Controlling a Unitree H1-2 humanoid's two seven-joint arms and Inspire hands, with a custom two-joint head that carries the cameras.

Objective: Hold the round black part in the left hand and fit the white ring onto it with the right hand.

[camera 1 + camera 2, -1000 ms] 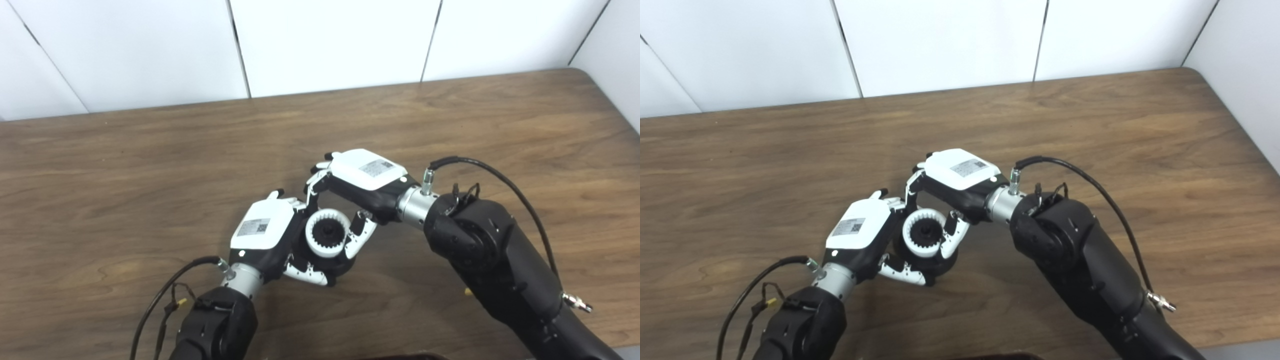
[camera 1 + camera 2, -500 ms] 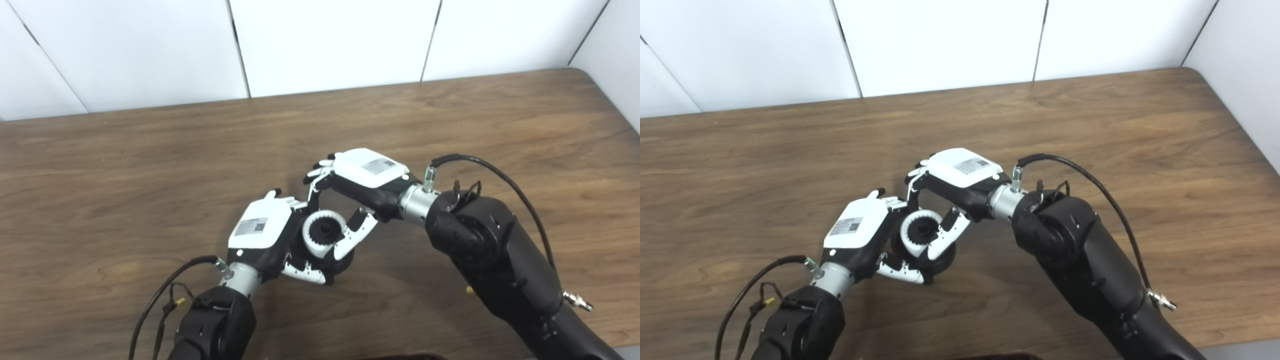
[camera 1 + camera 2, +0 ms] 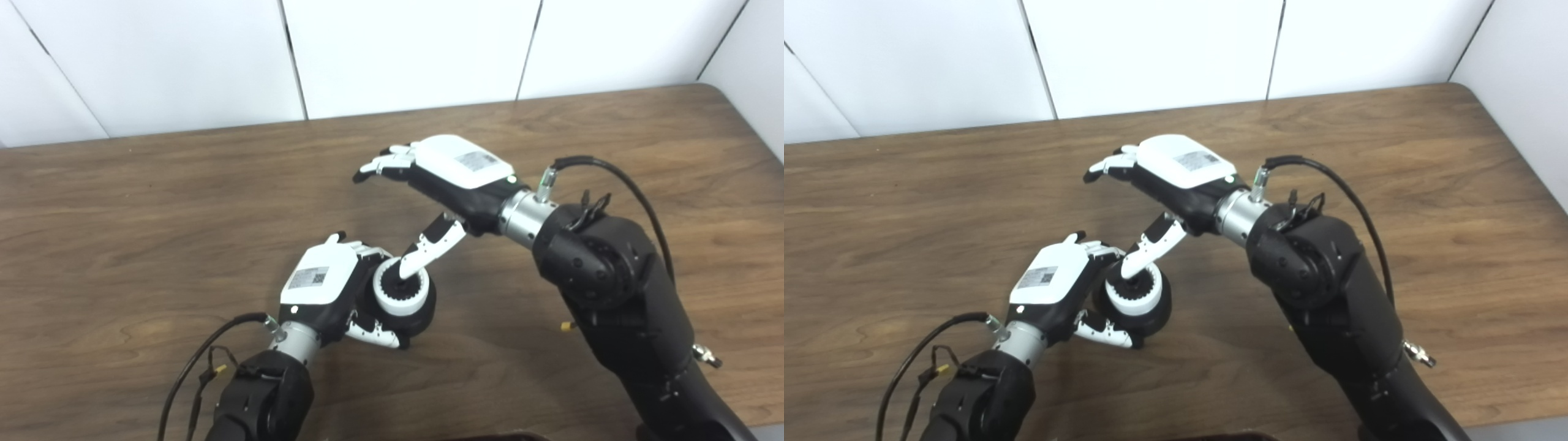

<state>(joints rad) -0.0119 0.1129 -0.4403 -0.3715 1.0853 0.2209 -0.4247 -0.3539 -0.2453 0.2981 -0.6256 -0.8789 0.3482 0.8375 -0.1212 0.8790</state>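
White ring (image 3: 402, 295) now sits seated on the round black part (image 3: 422, 306), which our left hand (image 3: 321, 285) grips low over the table (image 3: 122, 233). Half a second ago our right hand (image 3: 450, 177) was cupped around the ring; it has since let go and lifted up and behind the black part, fingers spread, with only the thumb (image 3: 422, 251) reaching down to the ring's centre. We judge the fit essentially made, with perhaps a last press or withdrawal remaining.

black part (image 3: 424, 309) partly hidden by left hand (image 3: 324, 285)
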